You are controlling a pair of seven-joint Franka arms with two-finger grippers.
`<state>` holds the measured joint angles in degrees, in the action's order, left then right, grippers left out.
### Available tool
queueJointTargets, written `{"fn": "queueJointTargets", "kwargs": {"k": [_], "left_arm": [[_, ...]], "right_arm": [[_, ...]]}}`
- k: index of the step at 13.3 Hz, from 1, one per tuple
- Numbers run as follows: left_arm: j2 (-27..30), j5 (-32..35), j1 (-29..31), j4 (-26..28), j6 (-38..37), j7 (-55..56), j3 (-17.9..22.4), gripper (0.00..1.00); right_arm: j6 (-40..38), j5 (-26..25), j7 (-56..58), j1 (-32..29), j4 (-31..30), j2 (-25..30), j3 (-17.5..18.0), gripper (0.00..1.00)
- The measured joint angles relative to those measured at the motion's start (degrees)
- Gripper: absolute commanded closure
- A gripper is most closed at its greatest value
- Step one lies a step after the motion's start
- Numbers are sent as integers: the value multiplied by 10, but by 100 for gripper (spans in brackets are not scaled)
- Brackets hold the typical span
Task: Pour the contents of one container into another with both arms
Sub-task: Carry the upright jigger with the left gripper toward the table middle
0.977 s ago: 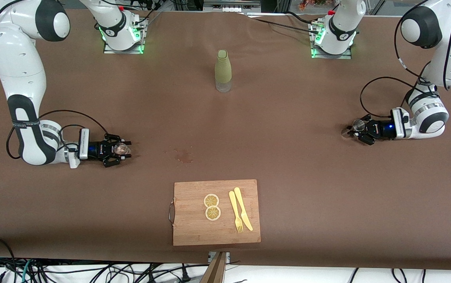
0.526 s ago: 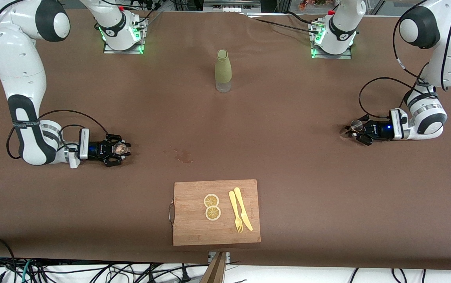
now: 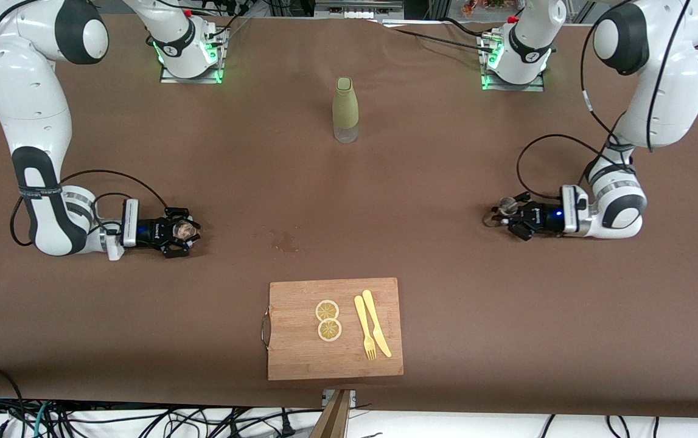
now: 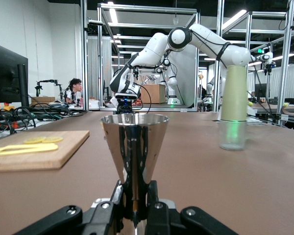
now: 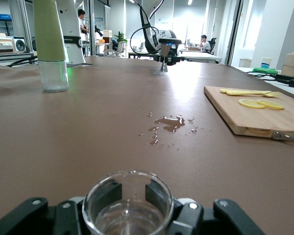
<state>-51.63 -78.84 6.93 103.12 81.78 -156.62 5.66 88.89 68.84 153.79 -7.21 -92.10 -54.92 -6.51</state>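
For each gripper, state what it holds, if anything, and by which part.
The left gripper holds a metal jigger by its narrow waist. The right gripper is closing round the sides of a clear glass.

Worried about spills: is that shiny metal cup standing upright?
Upright: the metal cup stands with its wide mouth up, clamped low by the left gripper.

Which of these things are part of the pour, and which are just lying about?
In the job: metal cup in left tool, toward left arm's end; clear glass in right tool, toward right arm's end.
Lying about: green bottle, cutting board, lemon slices, fork, knife, spill.
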Motion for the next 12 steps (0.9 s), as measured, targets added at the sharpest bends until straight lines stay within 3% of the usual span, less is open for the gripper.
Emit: {"fn": "queueJointTargets", "kwargs": {"k": [4,8,12], "left_arm": [[19,-46,-31,-1,109,19,-84,100],[25,-147,-88,0,222,33,-149,100],[25,-220,-162,-8,314,54,-188,100]], "right_arm": [[0,0,0,0,1,0,0,75],[0,1,-2,0,3,0,0,77],[0,3,-20,0,14,8,0,77]]}}
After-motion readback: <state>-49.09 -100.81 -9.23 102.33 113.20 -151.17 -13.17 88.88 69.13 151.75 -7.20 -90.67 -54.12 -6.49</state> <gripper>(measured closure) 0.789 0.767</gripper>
